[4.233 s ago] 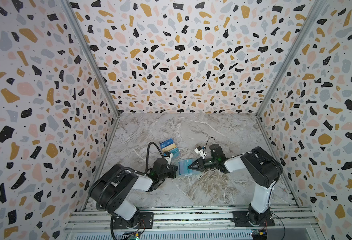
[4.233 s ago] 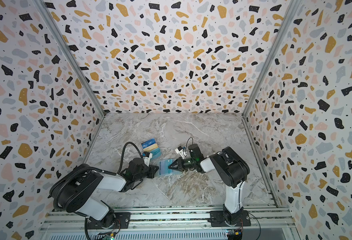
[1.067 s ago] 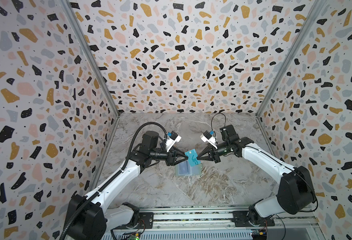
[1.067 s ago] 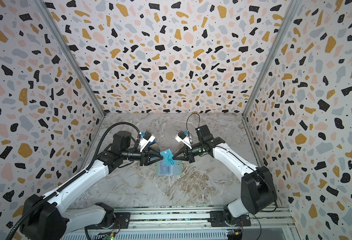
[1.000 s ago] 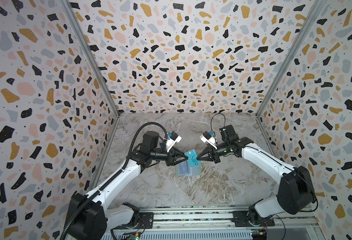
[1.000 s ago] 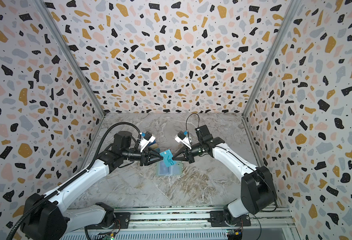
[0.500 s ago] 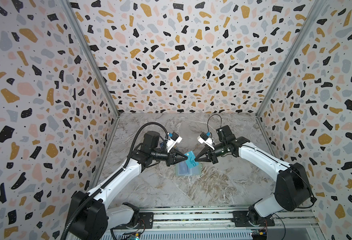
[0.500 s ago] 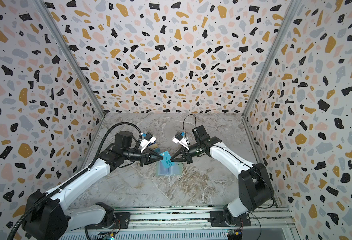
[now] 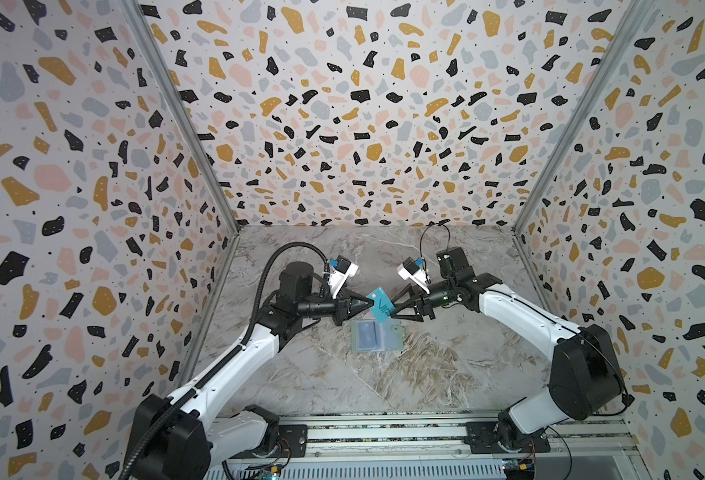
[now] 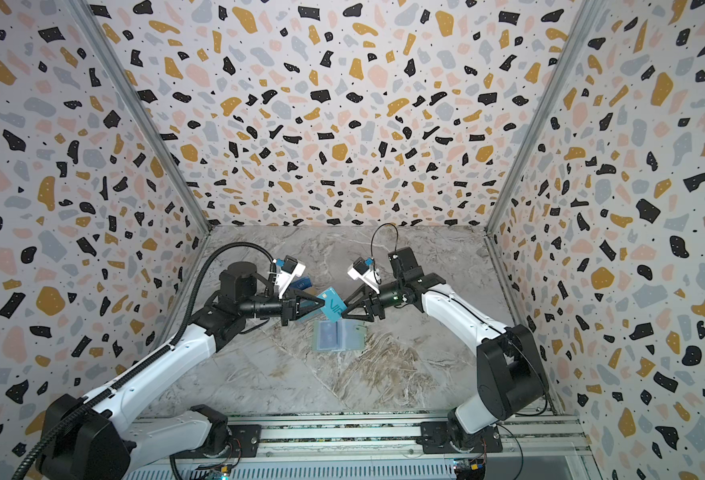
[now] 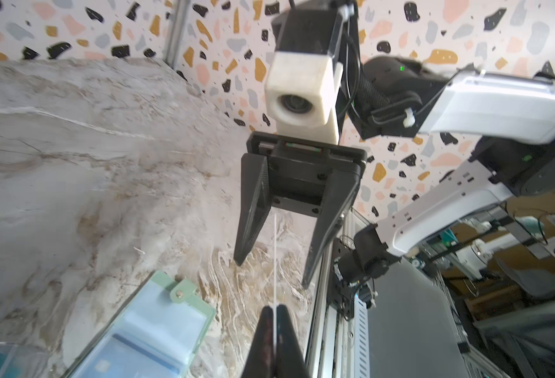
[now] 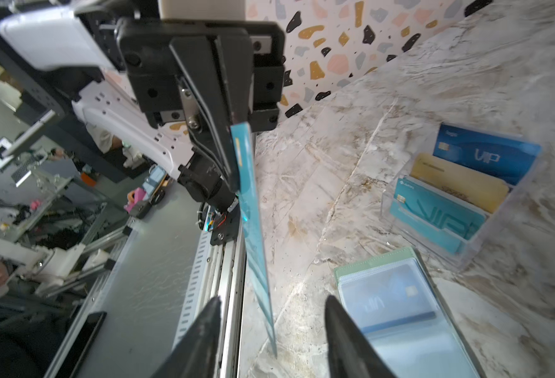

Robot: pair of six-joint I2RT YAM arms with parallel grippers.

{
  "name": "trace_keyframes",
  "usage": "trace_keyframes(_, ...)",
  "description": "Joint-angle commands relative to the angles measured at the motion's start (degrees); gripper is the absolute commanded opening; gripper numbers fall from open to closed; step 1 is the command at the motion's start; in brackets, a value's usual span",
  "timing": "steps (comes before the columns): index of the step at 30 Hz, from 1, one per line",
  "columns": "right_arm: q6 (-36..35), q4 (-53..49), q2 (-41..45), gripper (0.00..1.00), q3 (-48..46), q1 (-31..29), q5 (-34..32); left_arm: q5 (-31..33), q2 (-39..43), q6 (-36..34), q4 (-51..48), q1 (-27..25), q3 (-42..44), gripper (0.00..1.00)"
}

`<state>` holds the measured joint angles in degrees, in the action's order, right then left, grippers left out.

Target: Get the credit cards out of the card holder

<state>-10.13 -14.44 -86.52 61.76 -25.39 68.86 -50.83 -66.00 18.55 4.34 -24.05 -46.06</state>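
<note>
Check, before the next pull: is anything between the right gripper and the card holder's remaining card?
The teal card, pinched by the left gripper, sits between the open jaws of the right gripper, above the card holder.

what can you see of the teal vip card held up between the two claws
The teal card is a thin plastic rectangle with large dark "VIP" lettering. It hangs tilted in the air above the open card holder, clear of the table. The left claw is shut on one end; the right claw stands open around the other end, touching neither face.
</note>
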Motion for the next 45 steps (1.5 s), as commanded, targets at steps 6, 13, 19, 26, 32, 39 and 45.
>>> trace_keyframes(6, 21.7, 27.9, 8.7, 0.74, -9.7, 3.6, -2.4, 16.6, 5.0, 21.1, 33.3, -0.5, 9.1, 0.0)
trace_keyframes(13, 48.4, 62.7, 9.0, 0.74, -19.4, 3.4, -7.9, 19.8, 4.5, 25.7, 46.7, -1.9, 12.2, 0.0)
trace_keyframes(19, 57.5, 76.9, 6.7, 0.68, -20.5, 0.6, -11.7, 21.2, 0.8, 30.5, 60.5, -3.9, 14.5, 0.0)
trace_keyframes(26, 58.4, 80.9, 5.3, 0.56, -17.9, -3.4, -11.4, 22.0, -2.1, 33.3, 69.2, -5.3, 16.2, 0.0)
trace_keyframes(32, 62.1, 86.9, 3.7, 0.46, -17.7, -4.2, -12.2, 21.4, -2.8, 34.5, 73.0, -5.6, 16.5, 0.0)
trace_keyframes(39, 65.4, 92.7, 2.1, 0.38, -17.2, -4.6, -12.5, 20.5, -2.6, 34.2, 73.1, -5.8, 16.9, 0.0)
trace_keyframes(45, 66.8, 95.2, 1.7, 0.33, -16.7, -4.8, -12.1, 20.9, -2.8, 34.0, 73.2, -5.9, 17.3, 0.0)
